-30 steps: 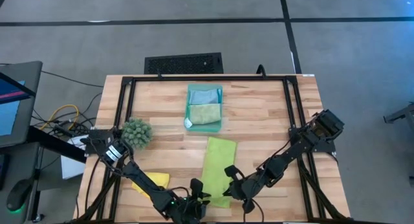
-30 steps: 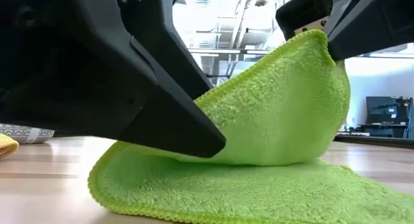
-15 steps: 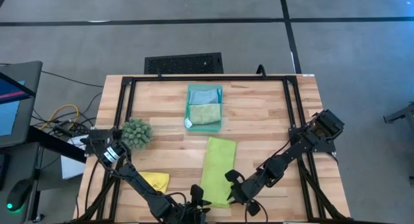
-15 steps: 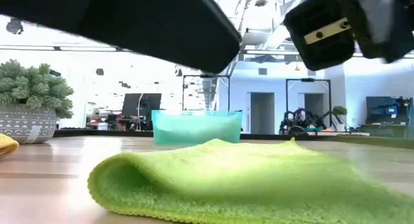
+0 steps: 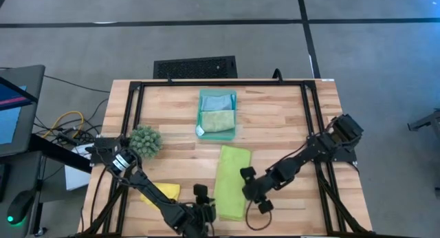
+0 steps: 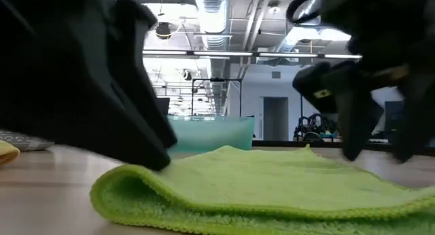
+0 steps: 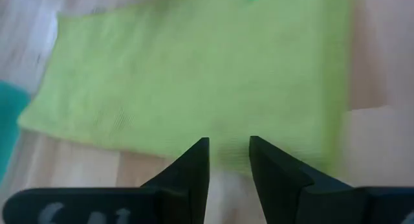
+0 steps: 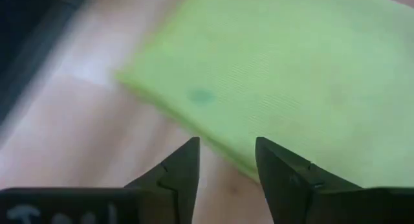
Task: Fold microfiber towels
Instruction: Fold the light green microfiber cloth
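The lime green towel [image 5: 232, 181] lies folded in a long strip on the wooden table near the front edge, flat in the low view [image 6: 258, 184]. My left gripper [image 5: 204, 196] stands open at its left long edge, the fingers over that edge [image 7: 228, 153]. On the other side, my right gripper [image 5: 246, 185] is open over the right long edge [image 8: 226, 160]. A yellow towel [image 5: 163, 191] lies bunched to the left. A light blue towel [image 5: 216, 102] and a sage green towel [image 5: 218, 121] lie in the teal tray [image 5: 201, 114]. My left gripper has one fingertip [image 6: 155, 157] down at the lime towel's folded left edge [image 6: 119, 184], slanting down from the near left. I cannot tell whether it touches the cloth. My right gripper touches nothing.
A small spiky green plant in a pot [image 5: 146, 140] stands at the table's left. A black frame [image 5: 220, 83] runs around the tabletop. Bare wood lies to the right of the lime towel and at the far corners.
A second ago the lime towel's near end was raised in an arch, with my right gripper shut on its edge. The right gripper has let go and opened, and that end has dropped flat onto the layer below. Both grippers have moved toward the far edge along the towel.
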### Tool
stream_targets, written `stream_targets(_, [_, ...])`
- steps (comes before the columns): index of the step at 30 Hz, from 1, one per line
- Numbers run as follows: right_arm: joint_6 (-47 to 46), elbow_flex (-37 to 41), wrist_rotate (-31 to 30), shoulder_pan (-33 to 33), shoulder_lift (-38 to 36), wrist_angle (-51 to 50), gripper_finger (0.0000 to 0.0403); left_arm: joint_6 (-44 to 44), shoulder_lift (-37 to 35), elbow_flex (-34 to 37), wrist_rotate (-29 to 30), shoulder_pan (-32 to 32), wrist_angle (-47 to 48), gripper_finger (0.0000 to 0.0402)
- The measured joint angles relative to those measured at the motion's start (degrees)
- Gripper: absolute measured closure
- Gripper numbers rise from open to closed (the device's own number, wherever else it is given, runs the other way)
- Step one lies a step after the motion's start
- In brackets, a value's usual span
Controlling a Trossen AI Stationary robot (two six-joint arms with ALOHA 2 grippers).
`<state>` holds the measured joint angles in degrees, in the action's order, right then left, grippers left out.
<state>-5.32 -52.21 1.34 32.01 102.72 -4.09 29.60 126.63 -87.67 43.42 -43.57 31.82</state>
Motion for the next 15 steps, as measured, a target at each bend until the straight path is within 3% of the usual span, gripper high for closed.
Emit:
stream_targets(3, [-1.1,0.0,-3.5,-1.2,0.0,-5.0,0.0245,1.0,0.0,2.0,-0.9,0.4,-2.4,0.0306])
stream_targets(8, [-5.3,-0.3,-13.7,-2.0,-0.9,-15.5,0.0272,-4.6,0.0,2.8,-8.2,1.4,-13.7,0.0315])
stream_targets(11, [-9.8,0.1,-21.2,-1.6,-2.9,-24.4,0.0289,-11.2,0.0,1.9,-7.0,1.6,-19.5,0.0318])
stream_targets(15, [-13.0,0.1,-23.1,0.3,-6.1,-24.8,0.0303,-13.3,0.0,-0.1,-1.7,1.8,-19.4,0.0319])
